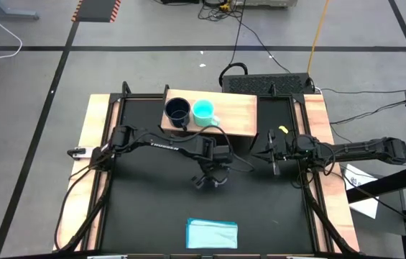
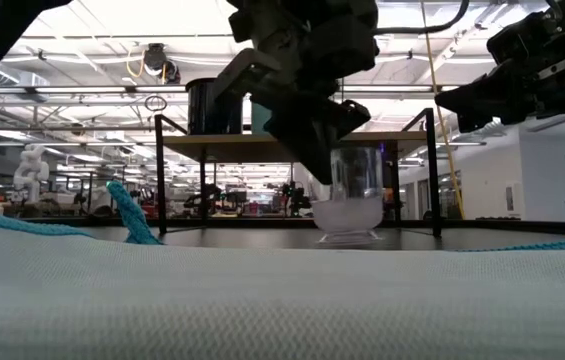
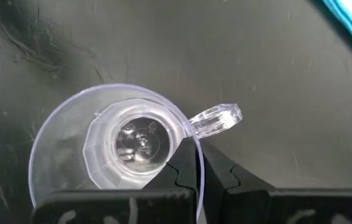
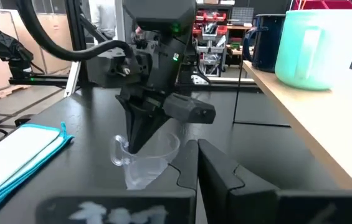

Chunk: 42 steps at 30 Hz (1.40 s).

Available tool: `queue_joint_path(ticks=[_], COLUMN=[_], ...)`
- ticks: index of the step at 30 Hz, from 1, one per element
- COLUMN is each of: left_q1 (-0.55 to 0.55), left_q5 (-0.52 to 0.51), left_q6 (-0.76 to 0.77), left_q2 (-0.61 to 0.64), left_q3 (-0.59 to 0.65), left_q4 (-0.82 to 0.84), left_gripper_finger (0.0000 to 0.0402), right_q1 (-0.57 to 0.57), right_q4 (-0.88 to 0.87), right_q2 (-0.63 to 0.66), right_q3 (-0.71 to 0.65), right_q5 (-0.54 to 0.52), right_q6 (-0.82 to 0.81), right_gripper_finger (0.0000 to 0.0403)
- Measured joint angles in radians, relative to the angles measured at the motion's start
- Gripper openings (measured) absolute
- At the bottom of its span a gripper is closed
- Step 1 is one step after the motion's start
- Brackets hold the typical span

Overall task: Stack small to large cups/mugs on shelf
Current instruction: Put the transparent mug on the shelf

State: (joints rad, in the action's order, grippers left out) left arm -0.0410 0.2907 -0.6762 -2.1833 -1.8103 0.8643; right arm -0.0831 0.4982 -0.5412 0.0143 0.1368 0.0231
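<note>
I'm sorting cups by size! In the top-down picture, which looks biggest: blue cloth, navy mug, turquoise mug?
1. Folded light blue cloth, clearly the largest.
2. Navy mug and turquoise mug look nearly alike, so I won't rank them.

On the light-wood shelf [image 1: 235,115] stand a dark navy mug [image 1: 177,111] and, beside it, a turquoise mug [image 1: 203,112]. In front of the shelf, on the black table [image 1: 145,208], are a clear glass cup [image 3: 126,146] and a light blue cloth [image 1: 212,234] edged in brighter blue.
</note>
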Motion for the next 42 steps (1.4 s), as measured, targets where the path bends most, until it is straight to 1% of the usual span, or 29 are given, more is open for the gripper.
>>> queue_joint_path(ticks=[2, 9, 20, 30, 38, 42], left_q1=[0.000, 0.000, -0.002, -0.001, -0.002, -0.009], left_q5=[-0.014, -0.017, -0.023, -0.029, -0.031, -0.065], left_q6=[0.004, 0.004, 0.002, 0.030, 0.030, 0.031], left_q2=[-0.006, -0.012, -0.015, -0.017, -0.015, 0.026], left_q3=[0.000, -0.002, 0.003, 0.003, 0.003, 0.003], left_q4=[0.012, 0.008, 0.007, 0.009, 0.004, 0.015], left_gripper_finger=[0.0002, 0.0005, 0.0033, 0.0093, 0.0155, 0.0185], right_q1=[0.000, 0.000, 0.000, 0.000, 0.000, 0.000], right_q4=[0.000, -0.001, -0.001, -0.001, -0.001, -0.002], right_q2=[-0.003, -0.005, -0.004, -0.004, -0.004, -0.005], right_q3=[0.000, 0.000, 0.000, 0.000, 0.000, 0.000], right_q5=[0.000, 0.000, 0.000, 0.000, 0.000, 0.000], right_q6=[0.000, -0.002, -0.003, -0.004, -0.004, -0.004], right_gripper_finger=[0.0000, 0.0000, 0.0000, 0.0000, 0.0000, 0.0000])
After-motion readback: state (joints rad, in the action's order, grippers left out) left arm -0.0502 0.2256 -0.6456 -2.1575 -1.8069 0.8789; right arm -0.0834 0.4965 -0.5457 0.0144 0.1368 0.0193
